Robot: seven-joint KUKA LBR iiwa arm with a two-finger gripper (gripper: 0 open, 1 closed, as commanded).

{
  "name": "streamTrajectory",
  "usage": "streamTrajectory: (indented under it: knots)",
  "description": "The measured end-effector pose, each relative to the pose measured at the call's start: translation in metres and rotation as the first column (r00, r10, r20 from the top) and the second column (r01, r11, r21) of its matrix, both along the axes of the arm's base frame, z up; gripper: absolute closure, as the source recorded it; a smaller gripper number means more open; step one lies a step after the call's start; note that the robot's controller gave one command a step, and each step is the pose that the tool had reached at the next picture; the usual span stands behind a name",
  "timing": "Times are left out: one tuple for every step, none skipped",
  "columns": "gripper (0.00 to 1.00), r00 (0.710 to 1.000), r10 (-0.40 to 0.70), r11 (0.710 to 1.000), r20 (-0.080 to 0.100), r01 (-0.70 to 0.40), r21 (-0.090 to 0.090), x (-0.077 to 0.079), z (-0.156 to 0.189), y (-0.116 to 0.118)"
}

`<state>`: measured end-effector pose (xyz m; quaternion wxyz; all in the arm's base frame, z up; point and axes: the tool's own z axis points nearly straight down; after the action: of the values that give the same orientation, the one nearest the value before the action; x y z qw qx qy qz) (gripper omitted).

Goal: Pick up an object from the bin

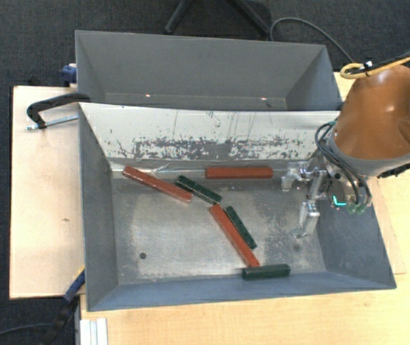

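by the bin's (190,70) right wall, near a red-brown bar (266,271), gripper (303,233) hovers, grip unreadable.

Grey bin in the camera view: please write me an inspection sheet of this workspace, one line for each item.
Surface: grey metal bin, floor scratched.
Job's things: three red-brown flat bars, at the back wall, left and middle; three dark green bars, one near the left bar, one beside the middle bar, one at the front wall.
Clutter: nothing seen.
Grippers: end effector low at the bin's right side, apart from all bars.
Cables: dark cables at the wrist; thin cable on the floor behind the bin.
Surroundings: dark carpet, black chair base.
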<state>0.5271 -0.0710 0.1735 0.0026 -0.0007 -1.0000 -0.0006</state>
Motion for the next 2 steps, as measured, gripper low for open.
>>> streamTrajectory:
  knots:
    - [0.0, 0.998, -0.061, 0.998, 0.006, 0.061, 0.003, 0.006, -0.106, 0.114]
    - [0.0, 0.978, -0.208, 0.978, 0.011, 0.208, 0.002, 0.002, -0.072, 0.117]
